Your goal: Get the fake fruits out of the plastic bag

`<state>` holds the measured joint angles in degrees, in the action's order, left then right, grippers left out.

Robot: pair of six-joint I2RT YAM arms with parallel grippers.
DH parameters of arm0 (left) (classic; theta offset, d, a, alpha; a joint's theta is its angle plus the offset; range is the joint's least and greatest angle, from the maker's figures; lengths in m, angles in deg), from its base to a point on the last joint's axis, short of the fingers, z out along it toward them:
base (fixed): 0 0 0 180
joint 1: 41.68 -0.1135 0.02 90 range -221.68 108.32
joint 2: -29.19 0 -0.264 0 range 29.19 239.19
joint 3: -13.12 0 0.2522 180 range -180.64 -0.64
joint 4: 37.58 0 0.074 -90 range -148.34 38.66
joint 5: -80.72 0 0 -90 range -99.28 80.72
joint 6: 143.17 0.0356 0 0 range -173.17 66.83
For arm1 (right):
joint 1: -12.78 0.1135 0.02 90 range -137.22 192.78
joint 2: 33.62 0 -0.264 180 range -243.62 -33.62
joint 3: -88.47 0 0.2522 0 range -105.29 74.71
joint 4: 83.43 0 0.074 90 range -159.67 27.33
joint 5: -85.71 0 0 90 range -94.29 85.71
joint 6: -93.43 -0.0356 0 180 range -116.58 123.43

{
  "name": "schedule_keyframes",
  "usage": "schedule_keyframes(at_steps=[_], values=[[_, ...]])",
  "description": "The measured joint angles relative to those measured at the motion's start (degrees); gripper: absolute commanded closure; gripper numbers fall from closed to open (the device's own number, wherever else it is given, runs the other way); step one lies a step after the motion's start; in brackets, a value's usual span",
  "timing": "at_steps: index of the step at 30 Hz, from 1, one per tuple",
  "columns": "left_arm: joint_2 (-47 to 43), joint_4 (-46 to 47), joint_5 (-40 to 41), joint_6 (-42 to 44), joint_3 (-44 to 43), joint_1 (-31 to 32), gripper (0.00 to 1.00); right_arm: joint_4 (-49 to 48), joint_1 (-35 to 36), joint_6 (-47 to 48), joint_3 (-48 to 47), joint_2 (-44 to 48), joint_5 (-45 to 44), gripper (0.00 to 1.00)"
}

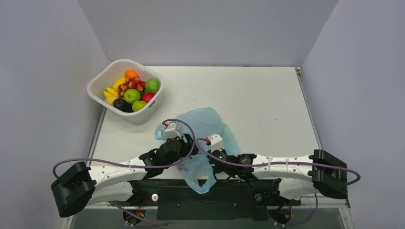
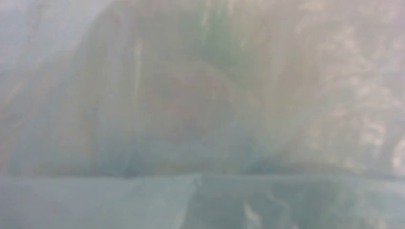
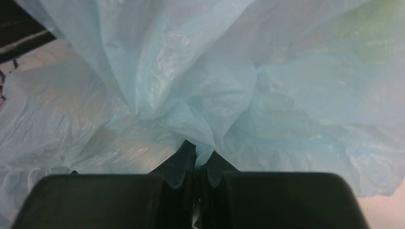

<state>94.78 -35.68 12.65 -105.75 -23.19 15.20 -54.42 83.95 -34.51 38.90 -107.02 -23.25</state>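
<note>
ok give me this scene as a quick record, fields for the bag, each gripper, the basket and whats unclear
plastic bag: light blue, crumpled, on the table between the two arms
right gripper: fingers nearly together, pinching bag film
left gripper: at the bag's left side; open or shut cannot be told
left wrist view: covered by blurred film
white basket: far left corner, apart from the bag; holds an orange, red grapes, green apples
fruit in bag: none clearly visible

- Left arm (image 1: 114,174): white shell links, black joint housings.
- Right arm (image 1: 286,168): the same white and black.
- Purple cables (image 1: 184,125) run along both.
- Right gripper (image 3: 199,150): matte black fingers (image 3: 180,163).
</note>
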Motion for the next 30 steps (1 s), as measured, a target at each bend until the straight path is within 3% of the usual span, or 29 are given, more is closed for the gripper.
schedule_keyframes(at_steps=[3, 9, 14, 17, 24, 30], values=[[-5.9, -1.8, 1.6, -0.7, 2.8, 0.0, 0.36, -2.8, 0.7, 2.7, 0.0, 0.8, 1.5, 1.00], [-13.4, -3.5, 4.3, -1.8, 6.3, -0.4, 0.32, -1.6, -3.1, 1.9, 2.1, 8.6, 0.9, 0.61], [-11.9, -3.4, 4.4, -1.7, 6.4, -0.6, 0.31, 4.5, -6.3, -0.6, 2.2, 14.6, -1.0, 0.45], [-9.2, -3.5, 3.1, -1.6, 6.1, -0.8, 0.30, 10.1, -6.3, -2.6, 0.5, 16.5, -2.3, 0.26], [-5.1, -2.2, -1.2, -1.2, 4.7, -1.9, 0.30, 14.5, -7.3, -3.4, -6.5, 17.5, -5.5, 0.22], [-3.8, -1.4, -3.6, -1.2, 4.4, -2.5, 0.29, 9.9, -11.8, 0.1, -9.6, 15.5, -3.1, 0.20]])
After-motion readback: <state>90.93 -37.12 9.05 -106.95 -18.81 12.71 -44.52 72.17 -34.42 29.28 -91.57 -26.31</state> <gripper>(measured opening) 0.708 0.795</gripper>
